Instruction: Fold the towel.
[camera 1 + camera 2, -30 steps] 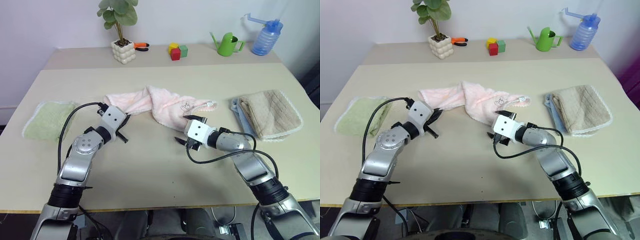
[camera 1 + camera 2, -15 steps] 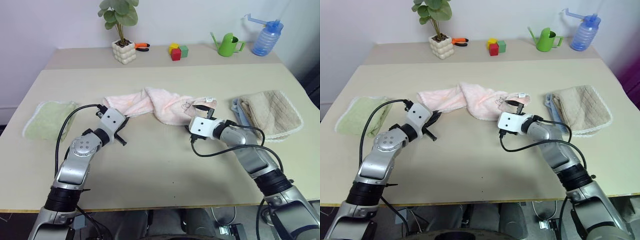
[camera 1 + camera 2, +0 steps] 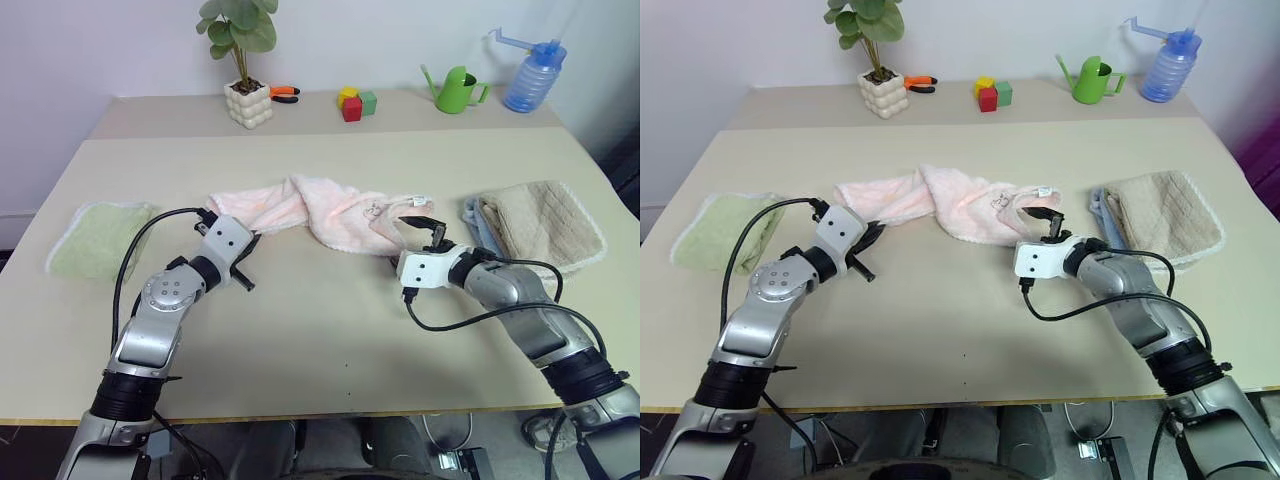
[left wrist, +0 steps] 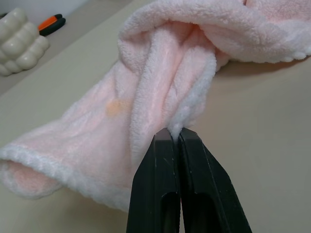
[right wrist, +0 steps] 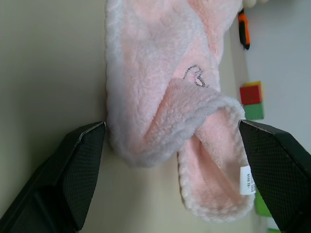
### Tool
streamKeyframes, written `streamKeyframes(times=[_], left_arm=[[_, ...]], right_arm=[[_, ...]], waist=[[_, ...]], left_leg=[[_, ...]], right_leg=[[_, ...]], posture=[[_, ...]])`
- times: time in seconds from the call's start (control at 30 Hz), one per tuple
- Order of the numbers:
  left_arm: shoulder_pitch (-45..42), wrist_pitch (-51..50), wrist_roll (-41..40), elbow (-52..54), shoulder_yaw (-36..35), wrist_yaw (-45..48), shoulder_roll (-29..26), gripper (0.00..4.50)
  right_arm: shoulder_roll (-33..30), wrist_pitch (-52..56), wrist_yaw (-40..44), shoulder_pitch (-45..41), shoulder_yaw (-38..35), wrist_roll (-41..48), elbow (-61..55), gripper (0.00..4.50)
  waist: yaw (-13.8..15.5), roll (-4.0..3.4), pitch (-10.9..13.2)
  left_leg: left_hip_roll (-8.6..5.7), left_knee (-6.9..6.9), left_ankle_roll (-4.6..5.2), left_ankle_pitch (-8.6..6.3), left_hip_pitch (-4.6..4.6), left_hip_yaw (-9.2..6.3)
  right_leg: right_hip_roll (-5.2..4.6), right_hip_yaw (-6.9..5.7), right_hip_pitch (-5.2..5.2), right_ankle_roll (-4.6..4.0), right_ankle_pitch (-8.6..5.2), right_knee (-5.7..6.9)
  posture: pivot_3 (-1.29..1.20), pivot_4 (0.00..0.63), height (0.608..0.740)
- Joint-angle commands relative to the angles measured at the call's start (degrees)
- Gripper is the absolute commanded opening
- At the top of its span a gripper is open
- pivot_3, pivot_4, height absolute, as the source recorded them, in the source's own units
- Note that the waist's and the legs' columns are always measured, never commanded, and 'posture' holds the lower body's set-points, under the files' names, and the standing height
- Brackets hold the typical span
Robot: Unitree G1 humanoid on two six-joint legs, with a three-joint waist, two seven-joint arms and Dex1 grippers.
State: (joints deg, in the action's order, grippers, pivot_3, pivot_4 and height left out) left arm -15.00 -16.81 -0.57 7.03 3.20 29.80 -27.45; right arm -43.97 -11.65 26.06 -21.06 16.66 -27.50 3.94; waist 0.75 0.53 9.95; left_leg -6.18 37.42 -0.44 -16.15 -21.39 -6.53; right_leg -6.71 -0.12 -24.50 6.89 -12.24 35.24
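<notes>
Beige surface (image 3: 320,340), landmark = pink towel.

Pink towel (image 3: 330,212) lies bunched and twisted in a long strip across the middle of the surface, flat on it. Embroidered mark (image 5: 194,76) faces up near its right end; white tag (image 5: 248,180) at that end's edge.

Beige waffle towel (image 3: 540,228) folded, right of the pink towel, apart from it, lying on a pale blue cloth (image 3: 472,215). Light green towel (image 3: 98,238) folded, left of the pink towel, well apart.

Behind the pink towel, on the back part of the surface: potted plant (image 3: 243,60) in a bumpy white pot, orange-handled pliers (image 3: 283,93) just beside it, coloured blocks (image 3: 354,101), green watering can (image 3: 457,88), blue spray bottle (image 3: 534,72).

Left gripper (image 4: 176,138): fingers pinched closed on the pink towel's white edge at its left end, low over the surface.

Right gripper (image 3: 422,229): fingers spread wide, straddling the pink towel's rolled right end; one finger touches the towel edge, nothing held.
</notes>
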Motion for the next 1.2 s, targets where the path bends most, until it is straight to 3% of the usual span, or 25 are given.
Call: streamKeyframes(times=[0.03,0.7,1.2], left_arm=[[-0.9,1.1,0.3,1.0,-0.1,-0.2,0.0,0.04],[-1.3,1.2,0.5,0.5,0.1,0.4,-0.6,0.04],[-0.8,1.1,0.6,1.2,0.2,0.0,-0.5,0.04]], right_arm=[[-1.4,-2.9,-2.1,-1.7,1.2,-5.1,5.2,4.5],[-6.7,-13.1,-9.6,-4.2,2.0,-13.9,13.3,4.5],[1.5,-24.0,-13.5,-12.0,6.5,-15.1,18.4,4.5]], waist=[[0.0,0.03,0.0],[0.0,0.06,0.0],[-1.8,0.1,-0.1]], left_leg=[[0.0,0.0,0.0,0.0,0.0,0.0],[0.0,0.01,-0.01,0.01,0.02,0.01],[0.11,-0.12,-0.11,0.06,0.08,0.03]], right_leg=[[0.0,0.0,0.0,0.0,0.0,0.0],[0.01,0.01,0.04,0.0,0.0,0.0],[0.16,0.07,-0.03,-0.03,-0.01,0.01]], posture=[[0.0,0.15,0.732],[0.0,0.15,0.732],[0.0,0.15,0.732]])
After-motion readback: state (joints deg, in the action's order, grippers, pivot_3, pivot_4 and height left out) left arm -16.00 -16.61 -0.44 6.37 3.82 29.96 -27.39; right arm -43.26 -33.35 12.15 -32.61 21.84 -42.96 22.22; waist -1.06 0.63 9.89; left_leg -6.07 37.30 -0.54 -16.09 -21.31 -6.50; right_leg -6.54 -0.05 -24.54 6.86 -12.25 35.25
